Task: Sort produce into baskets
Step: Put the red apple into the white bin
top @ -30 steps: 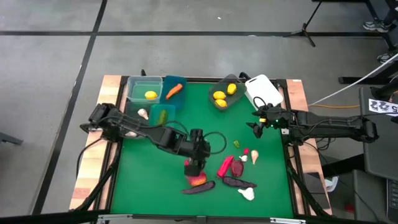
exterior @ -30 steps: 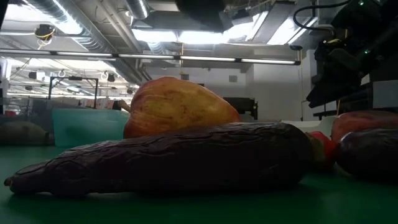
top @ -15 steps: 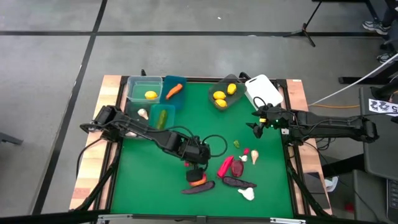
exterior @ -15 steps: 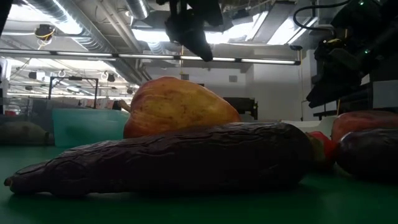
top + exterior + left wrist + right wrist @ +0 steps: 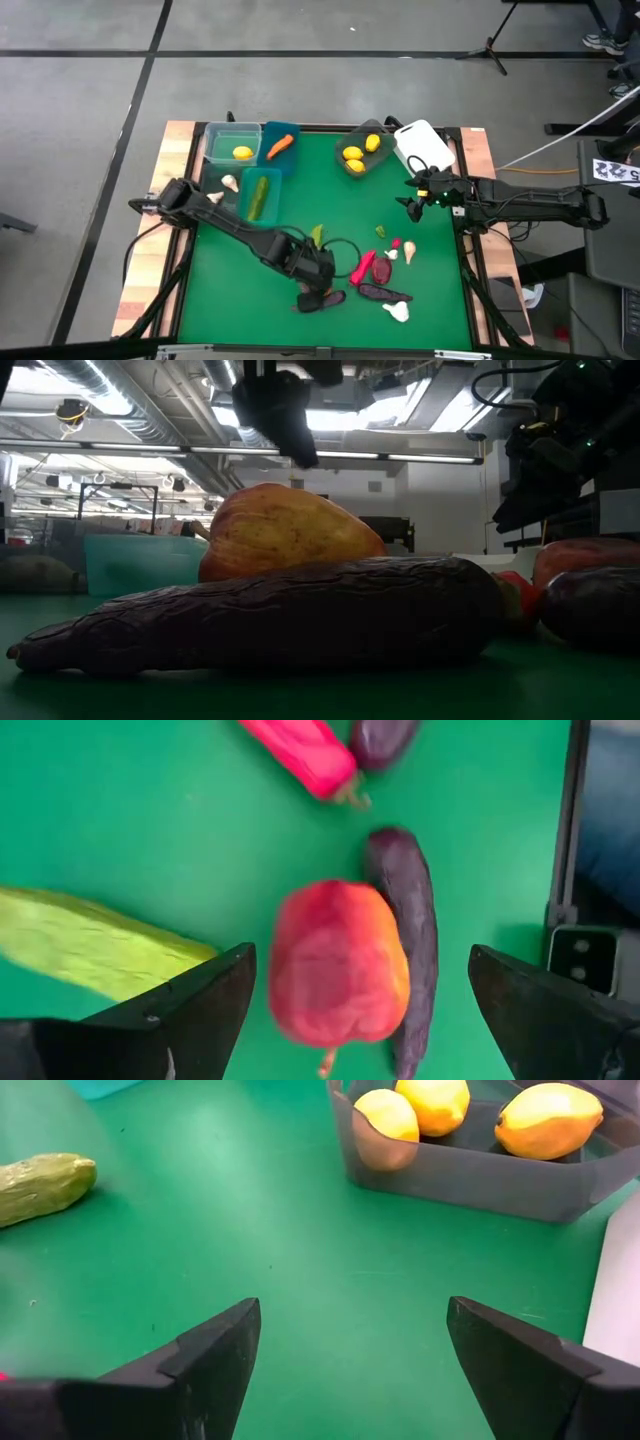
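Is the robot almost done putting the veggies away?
Not yet. Lemons sit in the grey tub, a carrot in the blue tub. The open left gripper hovers over the apple, holding nothing; the right gripper waits. A pepper, eggplant, garlic and cucumber lie loose.

The table's mat (image 5: 240, 290) is flat green, framed by pale wood. A red apple (image 5: 338, 965) fades to orange along one flank and lies against a dark purple eggplant (image 5: 405, 920) with wrinkled skin. A pink-red pepper (image 5: 298, 752) sits near a second purple eggplant (image 5: 382, 738). One cucumber (image 5: 95, 948) is yellowish green and faintly ridged. Three yellow lemons (image 5: 436, 1102) lie in a smoky grey translucent basket (image 5: 480, 1178). An orange carrot (image 5: 281, 144) rests in the blue basket (image 5: 277, 133), a lemon in the teal basket (image 5: 228, 134). The white cutting board (image 5: 424, 145) is plain. Both arms are dark.
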Controlling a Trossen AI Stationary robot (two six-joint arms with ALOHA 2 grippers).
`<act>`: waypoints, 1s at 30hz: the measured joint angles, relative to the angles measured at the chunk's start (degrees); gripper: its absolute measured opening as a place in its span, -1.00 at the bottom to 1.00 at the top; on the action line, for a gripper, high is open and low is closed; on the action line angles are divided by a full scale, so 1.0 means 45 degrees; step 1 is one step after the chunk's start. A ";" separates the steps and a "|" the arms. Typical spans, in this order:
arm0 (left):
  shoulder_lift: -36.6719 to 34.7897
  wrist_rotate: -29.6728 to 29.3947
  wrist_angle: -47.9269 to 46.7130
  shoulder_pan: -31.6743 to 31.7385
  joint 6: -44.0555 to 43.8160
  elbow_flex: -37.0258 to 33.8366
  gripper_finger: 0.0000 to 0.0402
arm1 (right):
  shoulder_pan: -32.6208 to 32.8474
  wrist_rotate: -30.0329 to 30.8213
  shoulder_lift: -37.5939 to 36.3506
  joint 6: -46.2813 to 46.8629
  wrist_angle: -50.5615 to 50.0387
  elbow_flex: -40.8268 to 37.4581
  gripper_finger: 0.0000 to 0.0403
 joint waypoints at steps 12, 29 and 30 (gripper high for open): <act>0.1837 0.0345 -0.1563 -0.0410 -0.0216 0.1843 0.78 | 0.0000 -0.0182 0.0001 0.0010 -0.0015 0.0000 0.58; 0.2712 0.0437 -0.2147 -0.0293 0.0746 0.1863 0.78 | 0.0005 -0.0512 0.0005 0.0010 0.0005 0.0000 0.58; 0.2712 0.0438 -0.2135 -0.0270 0.0763 0.1844 0.78 | 0.0005 -0.0512 0.0005 0.0010 0.0005 0.0000 0.58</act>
